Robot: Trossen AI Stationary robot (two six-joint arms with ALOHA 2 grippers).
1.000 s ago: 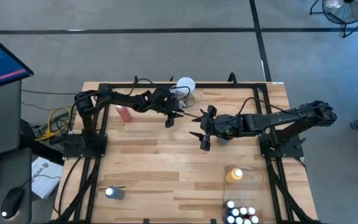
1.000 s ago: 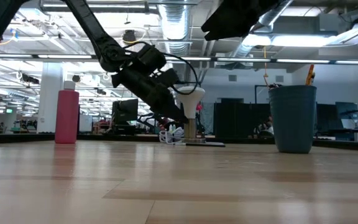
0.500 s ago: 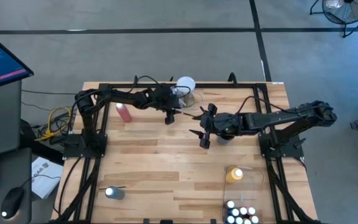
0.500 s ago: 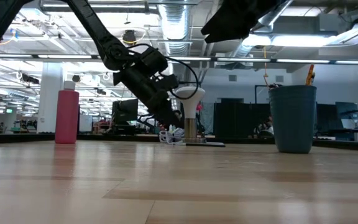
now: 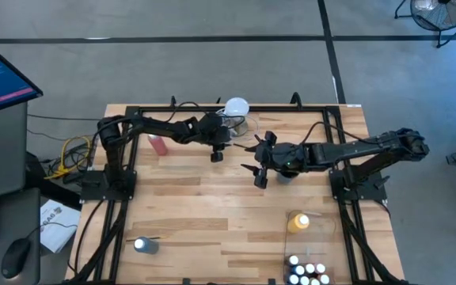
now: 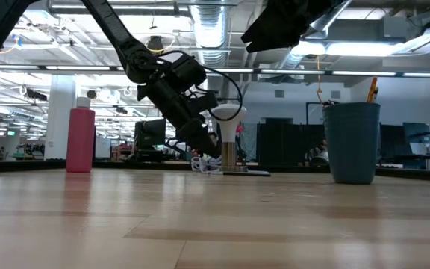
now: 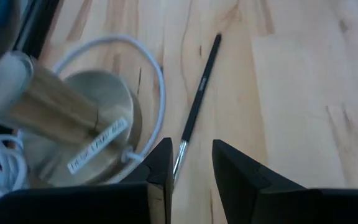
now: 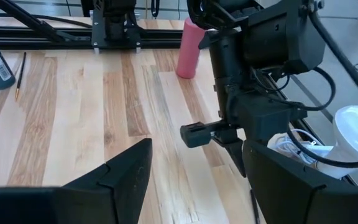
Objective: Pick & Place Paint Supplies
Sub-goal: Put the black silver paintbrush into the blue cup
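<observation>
A thin dark paintbrush (image 7: 197,106) lies flat on the wooden table near the far edge. My left gripper (image 7: 188,165) (image 5: 218,153) slants down over the brush's near end. It is open, with one finger on either side of that end, above the table (image 6: 209,151). My right gripper (image 5: 258,170) (image 8: 191,180) hangs open and holds nothing, higher up and just right of the left one. A pink-red squeeze bottle (image 5: 158,143) stands upright at the far left. A yellow bottle (image 5: 298,222) and a blue bottle (image 5: 145,245) stand nearer.
A stand with a wooden stem and a white round top (image 5: 236,107) (image 7: 73,106), with white cord around its base, stands right beside the brush. Several white-capped bottles (image 5: 305,273) cluster at the near right edge. A second brush (image 8: 20,74) lies by the blue bottle. A grey-blue cup (image 6: 351,142) stands at the right.
My left gripper has tipped more steeply downward and rolled a little, staying in about the same place above the brush. The right arm has kept still.
</observation>
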